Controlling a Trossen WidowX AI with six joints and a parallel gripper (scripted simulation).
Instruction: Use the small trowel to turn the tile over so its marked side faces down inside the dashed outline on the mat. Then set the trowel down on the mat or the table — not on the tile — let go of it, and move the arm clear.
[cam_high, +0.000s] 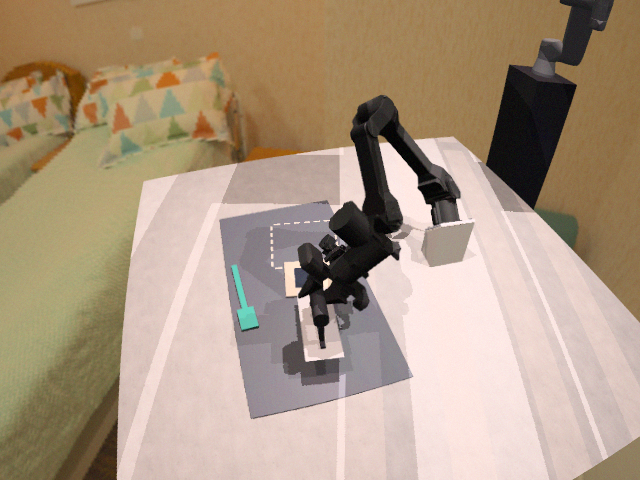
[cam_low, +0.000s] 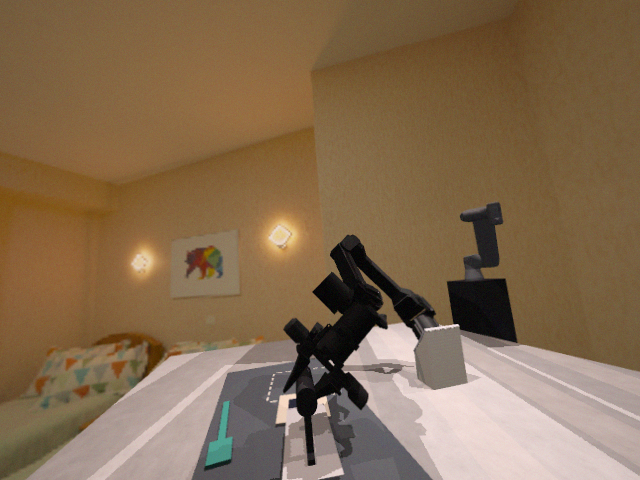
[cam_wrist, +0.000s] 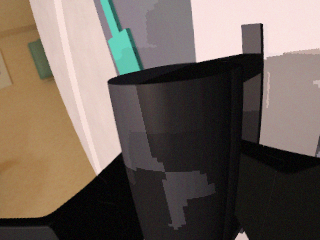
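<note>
My gripper (cam_high: 319, 297) (cam_low: 306, 384) is shut on the black handle of a trowel (cam_high: 320, 311) (cam_low: 307, 401) (cam_wrist: 175, 150). Its thin shank runs down to a flat, whitish blade (cam_high: 332, 343) (cam_low: 326, 462) (cam_wrist: 292, 105). The blade casts a shadow on the mat and looks a little above it. Its far end is just in front of the tile; the exact gap is unclear. The tile (cam_high: 290, 287) (cam_low: 280, 411) lies flat, cream with its dark blue mark up, partly hidden by the gripper. It overlaps the near side of the dashed outline (cam_high: 271, 240), whose right side is partly hidden.
A teal spatula (cam_high: 247, 317) (cam_low: 219, 451) (cam_wrist: 125, 50) lies along the left side of the grey mat (cam_high: 279, 392) (cam_wrist: 170, 40). A grey block (cam_high: 447, 245) (cam_low: 443, 359) stands right of the mat at the arm's base. The table edge is left of the mat.
</note>
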